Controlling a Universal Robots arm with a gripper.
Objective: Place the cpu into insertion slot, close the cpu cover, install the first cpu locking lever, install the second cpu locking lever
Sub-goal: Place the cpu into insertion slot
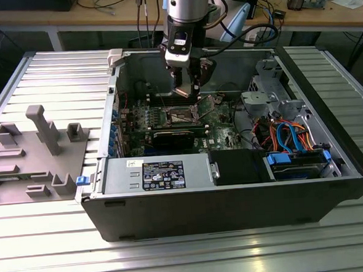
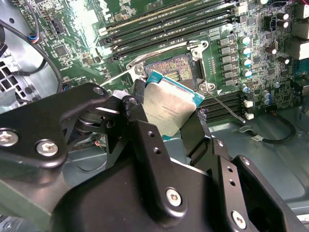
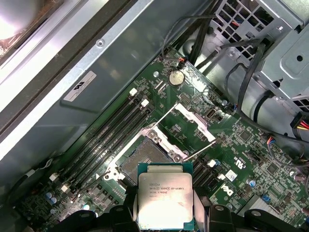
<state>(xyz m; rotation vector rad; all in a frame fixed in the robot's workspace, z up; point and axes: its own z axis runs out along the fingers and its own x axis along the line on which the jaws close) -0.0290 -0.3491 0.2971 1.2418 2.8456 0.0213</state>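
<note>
My gripper (image 1: 188,91) hangs inside the open computer case, shut on the cpu (image 2: 169,107), a flat square chip with a dull silver top and a green rim. In both wrist views the chip is pinched at two opposite edges by black fingers (image 2: 137,104) and is held tilted in the air. It hovers just above and beside the insertion slot (image 3: 145,162), a dark square socket framed in silvery metal (image 2: 169,65) on the green motherboard (image 1: 179,116). The cpu cover (image 3: 192,122) stands swung open next to the slot, and a thin locking lever (image 3: 200,149) sticks out beside it.
Long black memory slots (image 3: 104,137) run alongside the socket. A metal drive cage with bundled cables (image 1: 279,114) fills the case on the exterior view's right. The case walls (image 1: 115,103) ring the board. A grey fixture block (image 1: 37,151) sits on the table outside.
</note>
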